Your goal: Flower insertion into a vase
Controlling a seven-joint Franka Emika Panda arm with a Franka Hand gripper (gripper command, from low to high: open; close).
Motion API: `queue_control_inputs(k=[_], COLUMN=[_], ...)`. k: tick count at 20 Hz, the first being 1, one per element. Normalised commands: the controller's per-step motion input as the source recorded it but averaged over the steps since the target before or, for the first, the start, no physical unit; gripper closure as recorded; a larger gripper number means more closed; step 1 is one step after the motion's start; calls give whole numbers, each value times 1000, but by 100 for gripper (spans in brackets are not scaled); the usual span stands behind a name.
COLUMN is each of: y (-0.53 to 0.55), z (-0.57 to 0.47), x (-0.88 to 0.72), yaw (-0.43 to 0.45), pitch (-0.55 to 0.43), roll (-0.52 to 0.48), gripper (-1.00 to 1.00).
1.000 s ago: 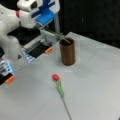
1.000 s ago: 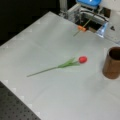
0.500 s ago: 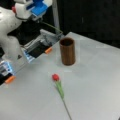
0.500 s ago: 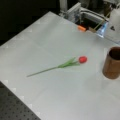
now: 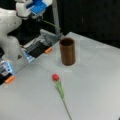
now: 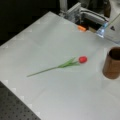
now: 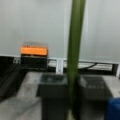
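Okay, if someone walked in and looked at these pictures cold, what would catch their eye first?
Probably the red tulip lying flat on the pale table, apart from the brown vase that stands upright and looks empty. Next, in the wrist view, a green stem runs up between the fingers of the gripper, which sits high at a front view's top left, above the table's far edge.

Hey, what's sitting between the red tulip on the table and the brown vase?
Nothing: bare table separates tulip and vase in both front views.
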Motion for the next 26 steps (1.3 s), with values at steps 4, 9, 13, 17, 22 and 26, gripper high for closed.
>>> queue_control_inputs(k=[4, 9, 13, 17, 22, 26], y=[582, 456, 251, 123, 11, 17], z=[-133, -74, -46, -70, -17, 67], x=[20, -28, -69, -166, -229, -102], yaw=[-147, -73, -11, 36, 83, 66], pitch=[-15, 18, 37, 62, 150, 324], roll=[-18, -21, -7, 25, 82, 81], gripper=[100, 100, 100, 100, 100, 100])
